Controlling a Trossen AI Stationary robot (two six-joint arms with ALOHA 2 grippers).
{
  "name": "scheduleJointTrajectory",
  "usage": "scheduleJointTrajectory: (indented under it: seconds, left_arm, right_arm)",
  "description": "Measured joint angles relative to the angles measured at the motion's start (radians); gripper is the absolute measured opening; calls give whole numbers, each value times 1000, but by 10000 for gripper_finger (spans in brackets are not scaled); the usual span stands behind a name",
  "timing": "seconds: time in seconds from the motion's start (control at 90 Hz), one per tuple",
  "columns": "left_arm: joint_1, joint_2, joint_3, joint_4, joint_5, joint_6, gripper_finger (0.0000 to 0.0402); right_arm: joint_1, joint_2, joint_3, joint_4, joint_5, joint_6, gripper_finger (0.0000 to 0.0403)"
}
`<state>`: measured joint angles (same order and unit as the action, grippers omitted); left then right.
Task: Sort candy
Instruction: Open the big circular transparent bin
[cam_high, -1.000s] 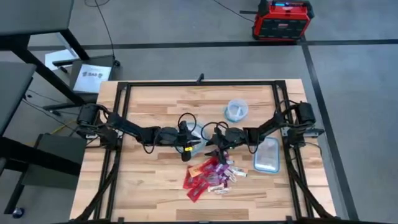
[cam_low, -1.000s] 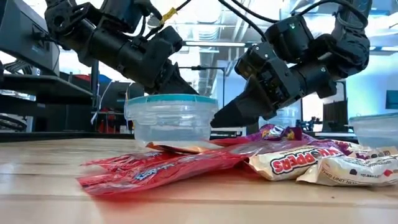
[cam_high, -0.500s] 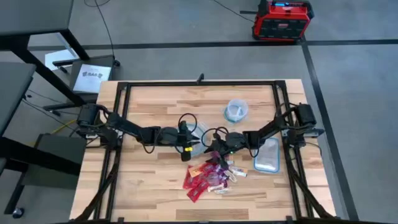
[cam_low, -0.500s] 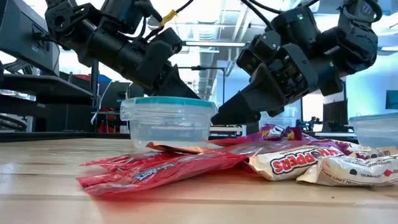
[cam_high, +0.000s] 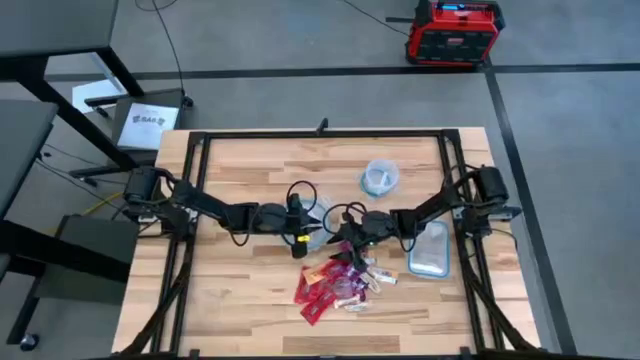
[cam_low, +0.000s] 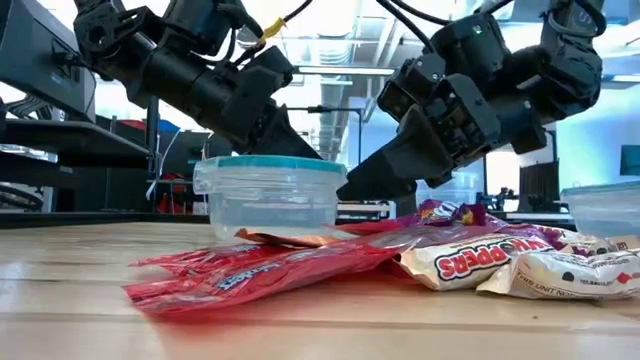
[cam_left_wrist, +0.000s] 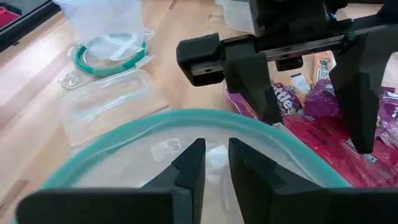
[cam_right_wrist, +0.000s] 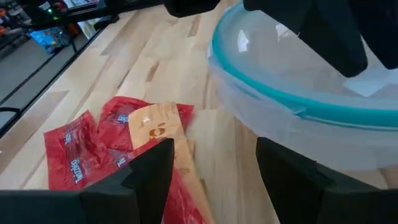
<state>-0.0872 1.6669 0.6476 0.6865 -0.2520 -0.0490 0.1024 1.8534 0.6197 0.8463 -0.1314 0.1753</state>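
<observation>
The left gripper (cam_left_wrist: 212, 163), fingers nearly pressed together with only a thin gap and nothing between them, hangs over the rim of a clear bowl (cam_low: 268, 194) whose inside appears to hold no candy, though something pale lies under or in it that cannot be made out. Just beyond that bowl, the right gripper (cam_right_wrist: 211, 163) is spread wide and empty, tips angled down beside the bowl's far wall and above the near edge of the candy (cam_high: 340, 283), a loose heap of red, purple and whitish packets lying on the table (cam_high: 240, 310) below both tools. An orange packet (cam_right_wrist: 160, 133) sits directly ahead of the open right fingers. Farther to the right, a second bowl (cam_high: 380, 178) and a flat tub (cam_high: 431, 250) stand apart from the pile, their contents too small to tell. Judged from this, the sorting has barely begun: the heap looks unsorted, no packet is in either gripper, and nearly every piece remains to be picked and placed.
</observation>
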Motion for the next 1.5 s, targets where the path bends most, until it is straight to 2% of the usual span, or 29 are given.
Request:
scheduleJointTrajectory:
  seconds: [0.244, 0.389, 0.644, 0.789, 0.856, 1.0, 1.167, 1.5]
  left_arm:
    - [-3, 0, 0, 20, 1, -7, 56]
    - [-4, -1, 23, 1, 4, -73, 56]
    - [-7, -70, 95, -176, 3, -36, 56]
    - [-7, -101, 96, -300, 1, -4, 56]
    - [-7, -95, 74, -353, 5, -36, 56]
    - [-16, -83, 32, -269, 43, -76, 56]
    - [2, -80, 21, -266, 67, -51, 56]
    - [63, -77, 20, -232, 120, -4, 56]
  right_arm:
    - [-28, 0, 0, -4, 1, 15, 214]
    - [-41, 0, 0, -61, 1, 57, 214]
    - [-49, 0, -1, -86, 0, 57, 214]
    - [-50, 0, 0, -37, 17, 19, 214]
    - [-58, 0, 0, -39, 30, -10, 214]
    - [-95, 0, 0, -38, 17, -15, 214]
    - [-111, 1, 35, -56, -97, -9, 214]
    - [-69, 1, 68, -56, -128, 63, 214]
